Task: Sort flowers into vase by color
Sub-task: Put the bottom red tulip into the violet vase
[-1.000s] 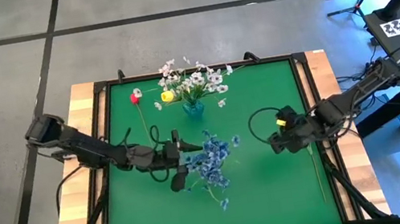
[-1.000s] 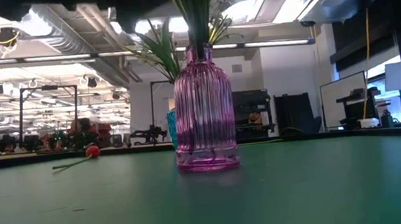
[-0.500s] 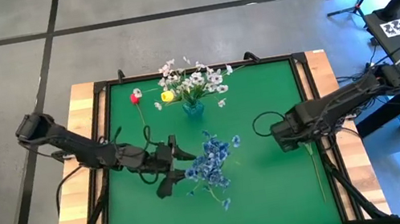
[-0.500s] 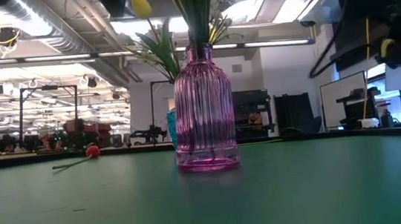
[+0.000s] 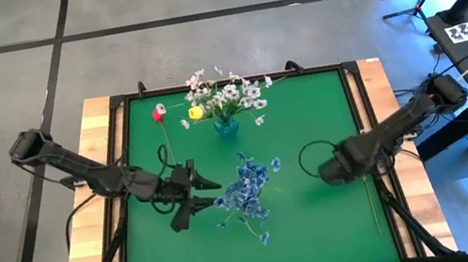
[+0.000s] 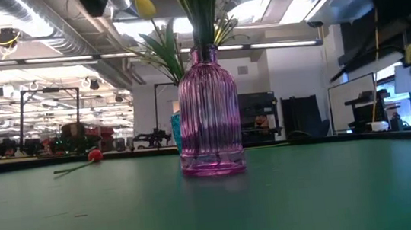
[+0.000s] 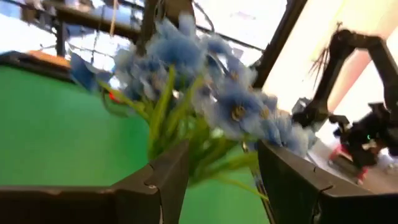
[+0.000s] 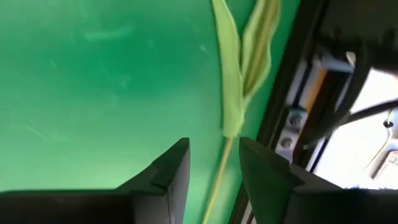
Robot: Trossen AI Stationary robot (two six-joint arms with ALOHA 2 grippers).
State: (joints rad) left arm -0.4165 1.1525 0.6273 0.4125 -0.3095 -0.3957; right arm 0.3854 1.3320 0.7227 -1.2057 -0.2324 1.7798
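Blue flowers (image 5: 246,191) stand in a ribbed pink vase (image 6: 209,114) at the table's middle. White sprays (image 5: 232,93) and a yellow bud (image 5: 197,112) stand in a small teal vase (image 5: 227,128) farther back. A red flower (image 5: 158,115) lies on the mat by its stem. Another green stem with leaves (image 8: 235,81) lies along the table's right edge (image 5: 375,207). My left gripper (image 5: 198,199) is open just left of the blue flowers (image 7: 211,93). My right gripper (image 5: 334,171) is open above the mat, with the lying stem ahead between its fingers (image 8: 169,168).
A raised dark frame (image 5: 369,127) borders the green mat. Both vases stand close together at centre and far centre. Free mat lies at the near left and far right. The right arm's cable (image 5: 309,149) loops over the mat. The room beyond holds desks and equipment.
My left gripper has drawn back toward the table's left edge, away from the blue flowers, which stay in the pink vase. My right gripper has moved a little toward the near edge and dipped toward the stem by the right edge.
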